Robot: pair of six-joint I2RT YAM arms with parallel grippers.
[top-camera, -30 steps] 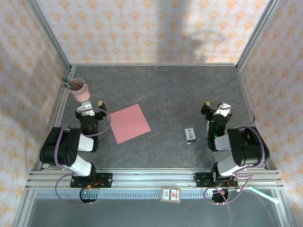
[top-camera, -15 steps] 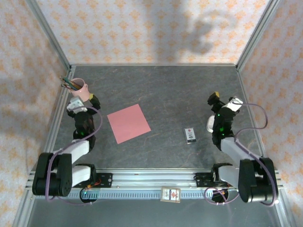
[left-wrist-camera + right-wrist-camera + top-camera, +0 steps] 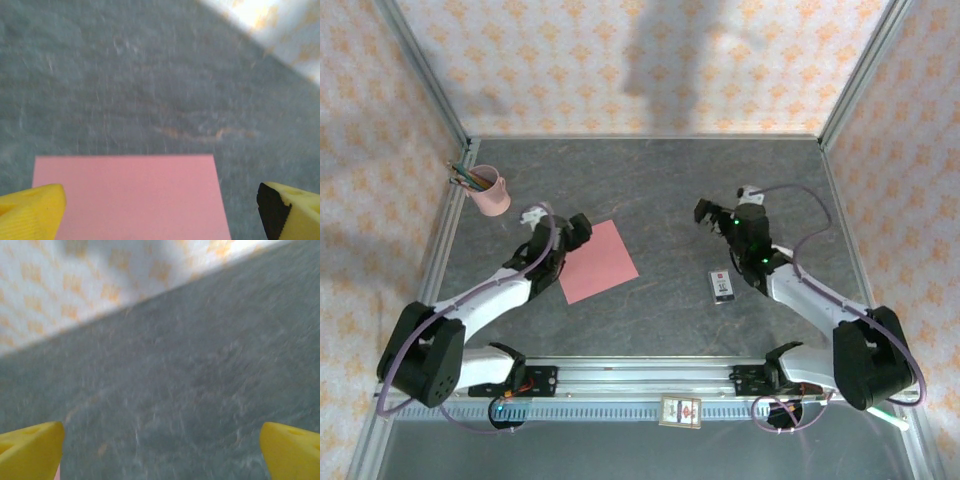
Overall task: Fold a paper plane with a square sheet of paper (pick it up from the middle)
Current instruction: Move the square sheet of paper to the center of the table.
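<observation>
Left pincer (image 3: 578,231) is spread wide open with nothing in it. On its wrist cam just the two yellow fingertips (image 3: 31,209) poke in at the bottom corners, and the rest is cut off by the frame. It sits at the far-left edge of the square sheet of paper (image 3: 603,262), which lies flat and unfolded on the table, left of centre (the near part of the sheet (image 3: 130,195) runs off the bottom of the wrist view, so I can't tell if the tips touch it).

Right pincer (image 3: 706,212) is wide open and empty too, over bare table well right of the paper. Its wrist view is pretty smeared, with the yellow fingertips (image 3: 30,447) clipped at the corners.

A small white-and-black box (image 3: 722,285) lies just beside the right arm, print too small to read. A pink pencil cup (image 3: 492,192) stands by the left wall with pencils sticking out.

The table (image 3: 660,180) is dark grey and stone-look with faint pale veins. Orange-patterned wallpaper walls (image 3: 620,60) close three sides, with metal posts in the corners and a soft shadow on the back one. An aluminium rail (image 3: 650,378) along the near edge carries both arm bases.
</observation>
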